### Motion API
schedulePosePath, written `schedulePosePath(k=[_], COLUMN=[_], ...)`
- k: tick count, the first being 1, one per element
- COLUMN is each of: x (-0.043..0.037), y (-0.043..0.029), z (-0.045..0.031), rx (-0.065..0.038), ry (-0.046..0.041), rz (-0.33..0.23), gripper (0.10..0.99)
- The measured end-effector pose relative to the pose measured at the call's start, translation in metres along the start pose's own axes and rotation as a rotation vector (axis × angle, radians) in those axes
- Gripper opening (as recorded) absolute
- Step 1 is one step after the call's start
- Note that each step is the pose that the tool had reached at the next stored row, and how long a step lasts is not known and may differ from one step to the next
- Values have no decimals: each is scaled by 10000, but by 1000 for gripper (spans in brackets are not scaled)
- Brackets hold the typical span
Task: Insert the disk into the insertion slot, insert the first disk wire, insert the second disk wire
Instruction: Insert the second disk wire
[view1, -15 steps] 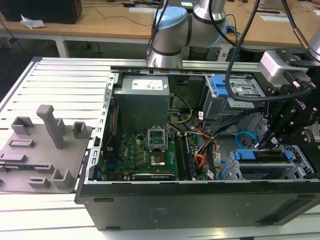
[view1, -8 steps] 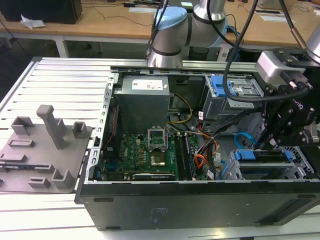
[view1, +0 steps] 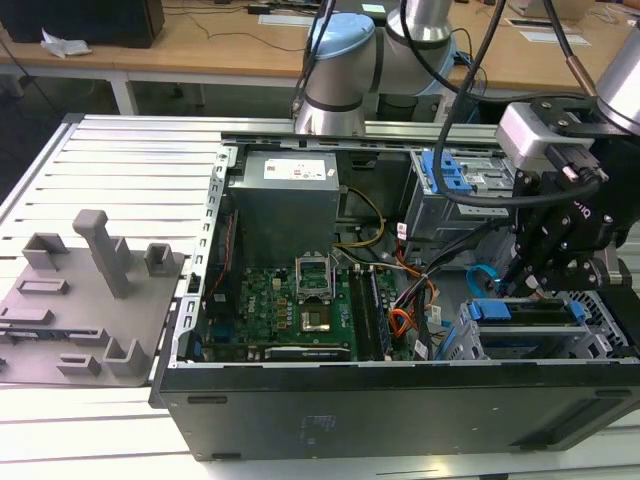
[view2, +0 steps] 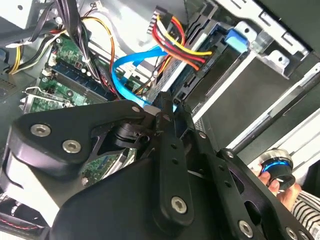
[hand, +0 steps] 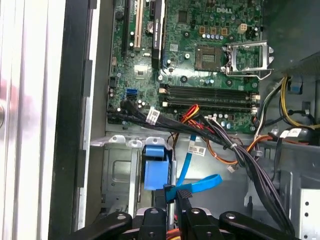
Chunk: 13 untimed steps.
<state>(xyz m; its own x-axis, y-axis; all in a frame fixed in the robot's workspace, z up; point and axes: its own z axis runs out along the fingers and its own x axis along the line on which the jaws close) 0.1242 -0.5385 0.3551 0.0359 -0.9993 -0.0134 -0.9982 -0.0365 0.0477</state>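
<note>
Gripper: the black two-fingered gripper (view1: 527, 268) hung over the near corner of the open black computer case (view1: 400, 400) at the exterior view's right; in both wrist views its fingers were pinched on the small dark plug end of the thin flat light-blue cable (hand: 192, 186).
Second disk wire: that light-blue cable curved in a loop from the fingertips (hand: 172, 192) back toward the green motherboard (hand: 200, 55), its plug held right at the rear edge of the disk.
Disk: the flat silver-grey hard drive in its bright blue plastic carrier (view1: 530, 312) already sat inside the low silver perforated metal drive cage (view1: 595, 335), at the case's near edge on the exterior view's right.
First disk wire: the orange, red, yellow and black wire bundle (view2: 177, 42) ran to the drive's back in the second wrist view; whether its plug was fully seated I could not tell.
Farther back: a taller grey bay with a blue latch (view1: 450, 180) stood at the far edge of the case.
Risk: I judged the plug might meet the socket tilted, since the stiff loop could twist it in the grip; pressing then could bend the connector or slip the plug free. The nearby bundle could also snag the fingers.
</note>
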Motion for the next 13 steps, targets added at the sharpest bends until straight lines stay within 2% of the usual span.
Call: schedulePosePath(k=[1, 4, 6, 11, 12, 13], x=[-1, 1, 4, 5, 5, 5], y=[19, 155, 206, 214, 214, 214], z=[1, 11, 15, 17, 17, 17], rx=[0, 6, 8, 7, 7, 7], ry=[0, 1, 3, 5, 5, 5], rz=[-12, -52, -79, -93, -93, -93], gripper=[235, 235, 235, 235, 220, 161])
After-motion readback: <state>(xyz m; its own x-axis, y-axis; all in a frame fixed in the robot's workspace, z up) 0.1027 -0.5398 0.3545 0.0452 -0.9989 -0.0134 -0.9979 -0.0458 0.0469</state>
